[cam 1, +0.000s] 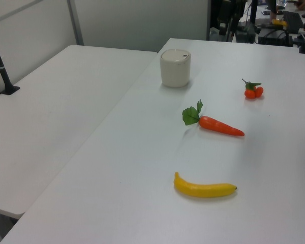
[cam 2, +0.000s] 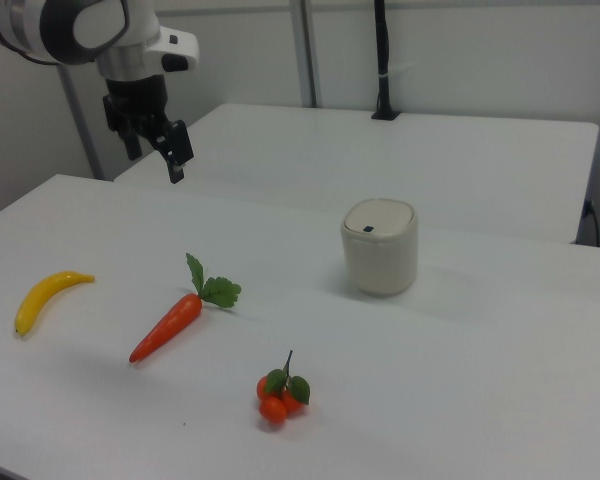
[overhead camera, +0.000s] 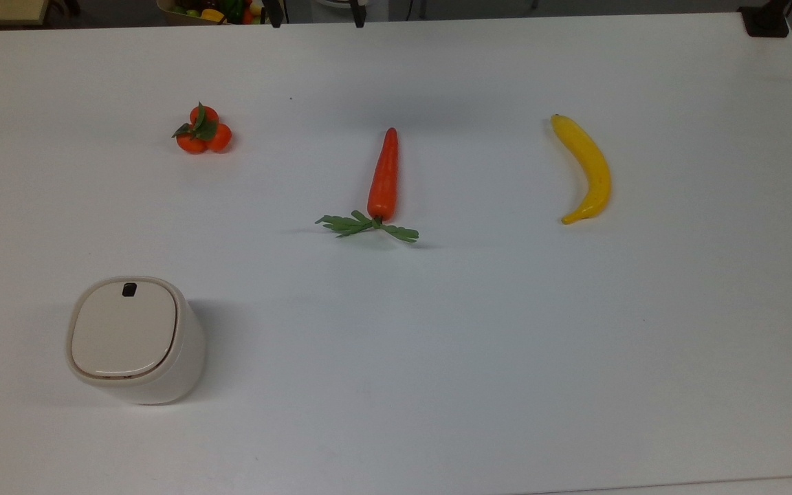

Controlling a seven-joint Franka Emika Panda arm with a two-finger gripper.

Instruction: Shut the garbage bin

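Observation:
The garbage bin is a cream-white rounded tub at the top view's lower left, its flat beige lid lying down flush, black latch on top. It also shows in the left view and the right view. My gripper hangs high in the air at the right view's upper left, above the table's far side near the carrot and well away from the bin. Its fingers are spread open and hold nothing. In the top view the two fingertips poke in at the upper edge.
On the white table lie a cluster of small tomatoes, a carrot with green leaves and a banana. A second white table adjoins it. A black post stands on the far table.

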